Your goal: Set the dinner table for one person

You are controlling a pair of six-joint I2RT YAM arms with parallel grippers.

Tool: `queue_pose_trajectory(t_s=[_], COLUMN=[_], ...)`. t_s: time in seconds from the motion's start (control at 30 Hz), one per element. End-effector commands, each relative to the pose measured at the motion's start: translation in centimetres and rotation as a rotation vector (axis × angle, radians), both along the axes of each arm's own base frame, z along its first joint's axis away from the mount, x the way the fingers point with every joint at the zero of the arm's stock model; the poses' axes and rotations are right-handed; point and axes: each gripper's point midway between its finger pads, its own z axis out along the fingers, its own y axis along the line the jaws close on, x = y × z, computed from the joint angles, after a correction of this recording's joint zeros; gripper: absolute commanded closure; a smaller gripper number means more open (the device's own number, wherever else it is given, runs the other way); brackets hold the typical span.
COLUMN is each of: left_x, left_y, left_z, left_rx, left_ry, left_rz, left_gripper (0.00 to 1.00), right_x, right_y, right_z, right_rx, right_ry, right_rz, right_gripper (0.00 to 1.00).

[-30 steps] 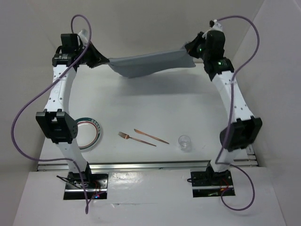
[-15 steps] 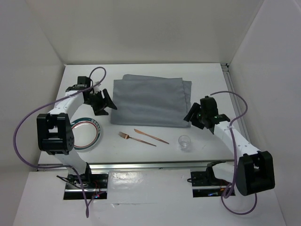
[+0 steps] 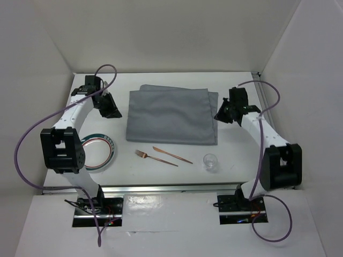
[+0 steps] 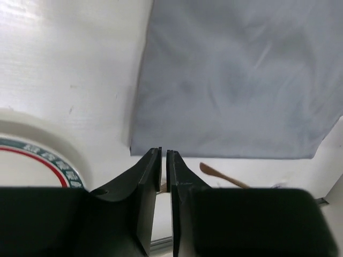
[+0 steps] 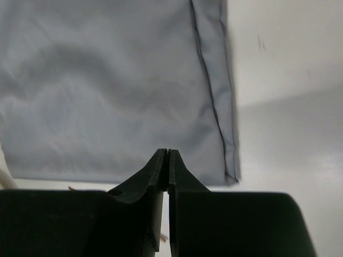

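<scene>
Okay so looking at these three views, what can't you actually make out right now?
- Plate, top view: the left arm covers its left part; in the left wrist view the frame edge and gripper cut it off.
- Knife, left wrist view: only one end shows behind the left gripper.
- Glass, top view: too small to tell whether anything is in it.
- Cloth, right wrist view: cut off by the frame edges.

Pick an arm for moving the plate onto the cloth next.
Left. The plate lies at the table's near-left corner beside the left arm, partly under it. The left gripper hovers just beyond it, holding nothing. The right gripper hangs just off the cloth's right edge.
</scene>
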Motion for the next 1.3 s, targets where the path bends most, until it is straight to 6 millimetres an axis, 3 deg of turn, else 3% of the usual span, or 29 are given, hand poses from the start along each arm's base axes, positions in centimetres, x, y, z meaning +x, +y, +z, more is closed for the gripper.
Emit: queue_pose_trajectory(t_s=[0.0,0.03,0.07,0.1,0.13,0.17,0.2,0.23,0.27,0.3,0.33,0.37,0.4,0.47,0.5,0.53,0.6,0.63,0.67,0.7,0.77,0.93,1.1,1.27], left_x=[4.0,4.8,5.8,6.4,8.2,9.0,9.9,10.8,12.1,12.9,13.6,15.0,15.6,17.3,17.6,18.1,19.1,19.4,19.5,19.5,19.5,19.9,20.2,20.7], left_y=[0.3,0.5,0.5,0.5,0.4,0.4,0.5,0.5,0.5,0.6,0.6,0.4,-0.2,-0.5,-1.0,-1.0,-1.2,-1.0,-1.6,-1.4,-1.9,-2.6,-3.0,-3.2], left_z=[1.6,1.5,-0.2,-0.5,1.0,0.7,-1.1,-1.3,-0.4,-0.7,-2.6,-1.6,-2.0,-2.9,-3.2,-3.5,-4.1,-4.7,-4.7,-6.2,-7.2,-8.6,-9.6,-10.1], left_rx=[0.019,0.027,0.022,0.021,0.034,0.034,0.033,0.034,0.034,0.034,0.034,0.024,0.015,-0.003,0.001,0.001,0.025,0.034,0.033,0.043,0.05,0.073,0.052,0.038], left_ry=[-0.062,-0.056,-0.012,0.003,-0.039,-0.032,0.003,-0.004,-0.036,-0.039,-0.006,-0.05,-0.054,-0.066,-0.07,-0.08,-0.108,-0.105,-0.115,-0.089,-0.08,-0.074,-0.07,-0.077], left_rz=[0.028,0.033,0.04,0.04,0.038,0.038,0.037,0.037,0.038,0.038,0.037,0.032,0.019,0.008,-0.009,-0.009,-0.007,-0.002,-0.011,-0.006,-0.012,-0.018,-0.021,-0.018], left_gripper=[0.72,0.72,0.7,0.68,0.66,0.64,0.6,0.51,0.47,0.43,0.39,0.36,0.34,0.34,0.34,0.34,0.3,0.3,0.28,0.28,0.25,0.24,0.23,0.33], right_x=[5.4,6.5,8.2,9.5,10.8,13.0,14.3,15.5,17.5,18.3,19.3,21.1,21.6,22.9,24.1,24.4,25.2,25.4,25.5,25.8,25.7,25.7,26.5,27.3], right_y=[1.0,1.1,1.3,1.4,1.7,1.9,1.5,1.6,1.8,1.9,2.0,1.7,1.6,1.9,2.0,2.0,2.2,2.3,2.5,1.9,2.1,1.8,0.4,0.1], right_z=[3.7,3.8,2.2,2.2,2.2,4.2,1.6,1.2,3.0,-0.4,-0.9,0.6,-2.6,-3.1,-2.0,-3.4,-3.5,-3.7,-3.8,-3.4,-4.1,-5.9,-3.6,-5.7], right_rx=[-0.02,-0.026,-0.028,-0.035,-0.036,-0.033,-0.036,-0.043,-0.041,-0.044,-0.044,-0.042,-0.052,-0.044,-0.042,-0.05,-0.047,-0.047,-0.038,-0.039,-0.032,-0.049,-0.062,-0.061], right_ry=[-0.105,-0.11,-0.082,-0.089,-0.096,-0.145,-0.094,-0.098,-0.142,-0.072,-0.067,-0.112,-0.051,-0.058,-0.094,-0.08,-0.093,-0.095,-0.095,-0.104,-0.093,-0.066,-0.132,-0.105], right_rz=[0.096,0.102,0.103,0.11,0.124,0.123,0.113,0.12,0.119,0.12,0.121,0.11,0.106,0.113,0.112,0.12,0.134,0.134,0.143,0.134,0.14,0.138,0.105,0.123], right_gripper=[0.94,0.96,0.96,0.97,0.97,0.97,0.96,0.92,0.9,0.88,0.82,0.8,0.77,0.68,0.61,0.55,0.36,0.35,0.35,0.35,0.35,0.35,0.34,0.34])
